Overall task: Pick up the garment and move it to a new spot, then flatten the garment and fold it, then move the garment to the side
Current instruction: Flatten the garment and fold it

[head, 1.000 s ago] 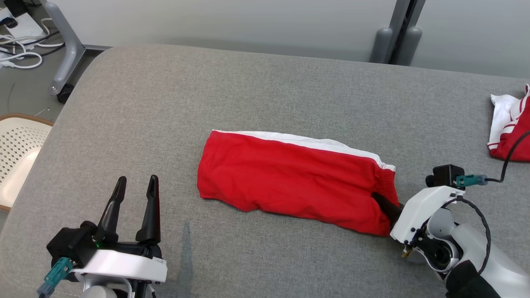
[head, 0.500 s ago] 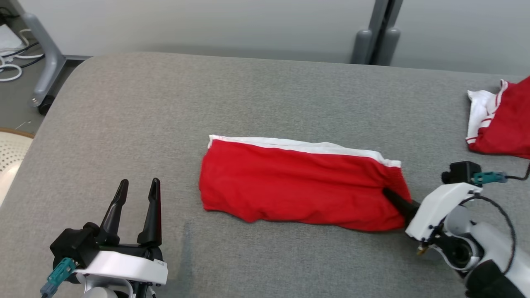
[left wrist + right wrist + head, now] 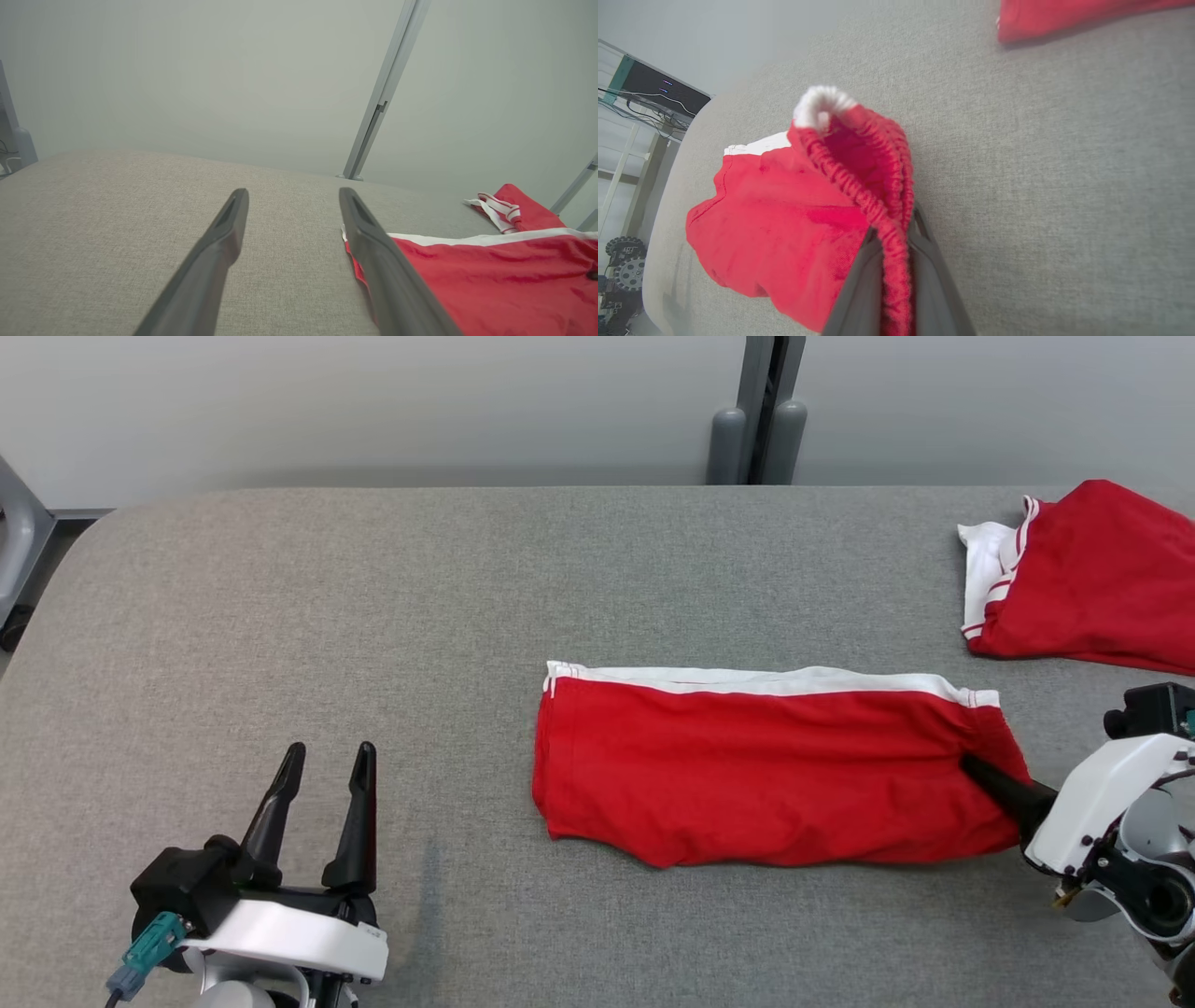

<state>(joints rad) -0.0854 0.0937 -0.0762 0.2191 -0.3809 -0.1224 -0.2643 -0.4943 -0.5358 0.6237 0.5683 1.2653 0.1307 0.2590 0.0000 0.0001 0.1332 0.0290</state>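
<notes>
Shorts (image 3: 766, 765), red with a white stripe, lie folded on the grey bench (image 3: 280, 616); my right fingers (image 3: 985, 775) clamp their elastic waistband. My left fingers (image 3: 362, 784) gape empty, well apart. Another red garment (image 3: 1092, 579) lies far right.

Two red garments (image 3: 766, 775) (image 3: 1092, 579), two end effectors (image 3: 331, 749) (image 3: 976, 770), one grey table (image 3: 280, 616).

Head downward, wrists low, sharing garment (image 3: 766, 765)

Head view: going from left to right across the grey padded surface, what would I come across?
Open left gripper → folded red shorts with a white stripe → second red-and-white garment at the far right.
</notes>
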